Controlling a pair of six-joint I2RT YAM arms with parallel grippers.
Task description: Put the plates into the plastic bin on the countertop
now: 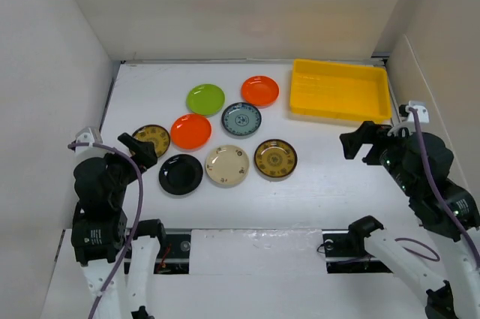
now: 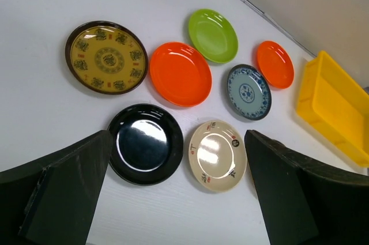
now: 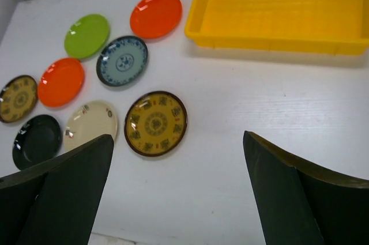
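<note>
Several plates lie on the white countertop [image 1: 322, 184], none in the yellow plastic bin [image 1: 341, 91] at the back right. They are lime green [image 1: 205, 99], two orange [image 1: 259, 91] [image 1: 190, 131], blue-patterned [image 1: 241, 119], cream [image 1: 227, 165], black [image 1: 181, 174] and two brown-and-gold [image 1: 151, 139] [image 1: 275, 158]. My left gripper [image 1: 137, 148] hovers open above the left of the group, its wrist view showing the black plate [image 2: 145, 143] and cream plate [image 2: 218, 154] between its fingers. My right gripper [image 1: 358, 139] hangs open in front of the bin, holding nothing.
White walls [image 1: 52, 71] enclose the countertop on the left, back and right. The bin [image 3: 282, 8] has nothing in it. Bare surface lies between the right brown-and-gold plate [image 3: 155, 123] and the bin.
</note>
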